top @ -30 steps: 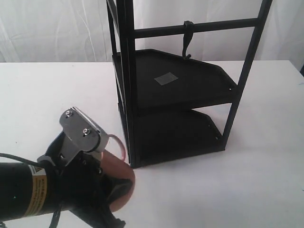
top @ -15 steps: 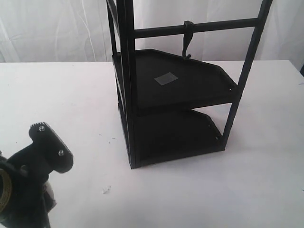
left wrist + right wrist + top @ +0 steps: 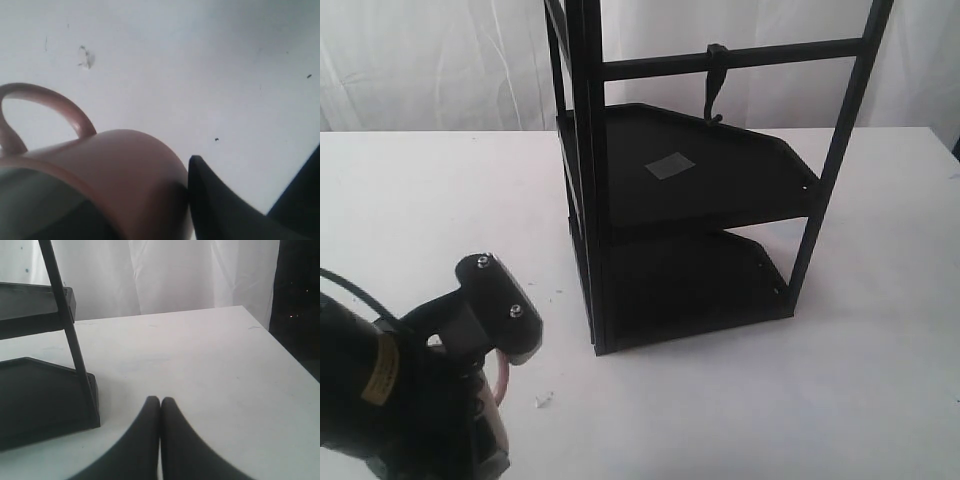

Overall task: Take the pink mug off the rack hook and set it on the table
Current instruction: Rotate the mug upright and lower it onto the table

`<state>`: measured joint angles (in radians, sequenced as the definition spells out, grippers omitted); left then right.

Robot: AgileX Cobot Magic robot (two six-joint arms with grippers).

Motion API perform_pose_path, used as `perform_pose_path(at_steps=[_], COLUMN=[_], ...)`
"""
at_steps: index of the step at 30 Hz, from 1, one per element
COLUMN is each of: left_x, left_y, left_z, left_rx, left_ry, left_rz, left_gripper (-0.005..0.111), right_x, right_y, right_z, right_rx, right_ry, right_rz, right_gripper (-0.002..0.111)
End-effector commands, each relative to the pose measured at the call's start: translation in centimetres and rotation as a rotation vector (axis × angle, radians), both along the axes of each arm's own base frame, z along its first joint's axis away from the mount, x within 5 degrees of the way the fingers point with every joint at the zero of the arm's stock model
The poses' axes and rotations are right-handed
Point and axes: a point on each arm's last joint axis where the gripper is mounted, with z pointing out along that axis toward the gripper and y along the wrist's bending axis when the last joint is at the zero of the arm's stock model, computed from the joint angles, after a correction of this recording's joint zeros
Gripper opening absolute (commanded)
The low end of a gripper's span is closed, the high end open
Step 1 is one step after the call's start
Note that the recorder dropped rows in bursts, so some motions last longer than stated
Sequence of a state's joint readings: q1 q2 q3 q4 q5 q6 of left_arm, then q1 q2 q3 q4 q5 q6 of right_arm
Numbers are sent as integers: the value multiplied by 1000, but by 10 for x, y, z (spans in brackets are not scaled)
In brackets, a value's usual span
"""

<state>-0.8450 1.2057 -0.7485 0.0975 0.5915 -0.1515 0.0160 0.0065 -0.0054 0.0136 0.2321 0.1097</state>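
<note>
My left gripper (image 3: 167, 192) is shut on the pink mug (image 3: 125, 170). One black finger (image 3: 215, 200) presses the mug's outer wall; the other is hidden. The thin loop handle (image 3: 60, 102) stands out over the white table (image 3: 200, 60). I cannot tell whether the mug touches the tabletop. In the exterior view the left arm (image 3: 410, 400) covers the mug at the front left, and only a pink sliver (image 3: 503, 380) shows. The rack hook (image 3: 715, 85) hangs bare from the top crossbar. My right gripper (image 3: 160, 401) is shut on nothing, low over the table (image 3: 210, 355).
The tall black rack (image 3: 690, 190) with two shelves stands at the middle of the table; a grey patch (image 3: 669, 165) lies on its upper shelf. Its corner post (image 3: 67, 325) is near my right gripper. A small white scrap (image 3: 542, 401) lies beside the left arm.
The left arm swung left, away from the rack's foot, with the mug, then came back a little to the right. The mug is now almost hidden under it.
</note>
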Motion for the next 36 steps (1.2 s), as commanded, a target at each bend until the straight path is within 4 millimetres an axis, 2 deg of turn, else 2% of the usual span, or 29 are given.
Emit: perform_pose_path(at_steps=[1, 5, 10, 13, 19, 30, 36], left_x=[11, 29, 56, 65, 72, 88, 92], left_y=[-12, -15, 1, 10, 9, -3, -6], left_z=[-2, -7, -9, -9, -14, -49, -54], left_rx=[10, 30, 11, -5, -26, -9, -19], left_ry=[-36, -24, -29, -34, -36, 10, 6], left_rz=[-34, 22, 156, 208, 232, 240, 245], left_gripper=[0, 0, 0, 0, 0, 0, 0], right_x=[0, 0, 0, 0, 0, 0, 0], right_y=[0, 0, 0, 0, 0, 0, 0], right_z=[0, 0, 0, 0, 0, 0, 0], right_rx=[-6, -6, -6, -6, -6, -6, -6], right_ry=[-14, -14, -12, -12, -12, -14, -12], right_rz=[-5, -5, -5, -5, -5, -5, -5], right_gripper=[0, 0, 0, 0, 0, 0, 0])
